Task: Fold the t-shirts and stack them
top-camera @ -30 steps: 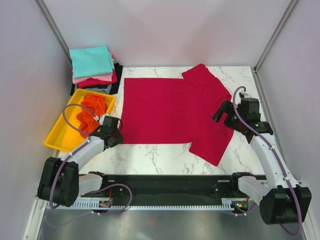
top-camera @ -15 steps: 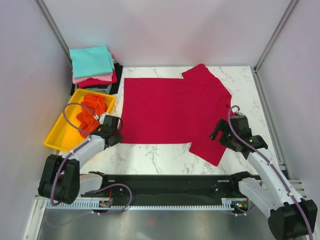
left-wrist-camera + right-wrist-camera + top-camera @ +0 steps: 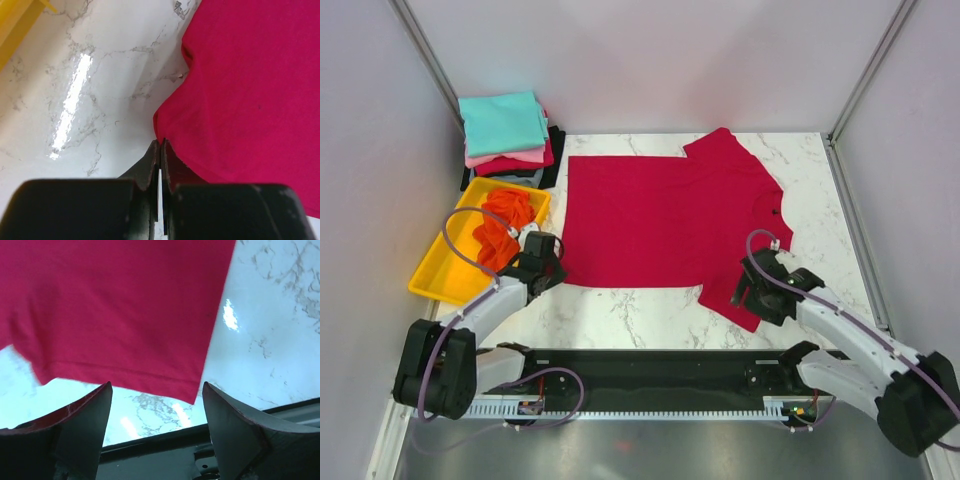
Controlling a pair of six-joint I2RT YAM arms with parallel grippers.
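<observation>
left claw (image 3: 160, 145): shut tight, pinching the red shirt (image 3: 660, 215) by its near-left corner
right claw (image 3: 156, 387): fingers apart, low over the near sleeve's hem
red shirt: spread flat on the table (image 3: 650, 305)
other shirts: folded stack (image 3: 505, 135) far left, orange one (image 3: 505, 225) crumpled in the tray (image 3: 430, 280)

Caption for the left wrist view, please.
Left tool shut on the hem corner of the crimson t-shirt, spread flat on the marble table.

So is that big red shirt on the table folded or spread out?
Spread out: the red shirt lies flat and open on the table, both sleeves sticking out, no fold visible.
</observation>
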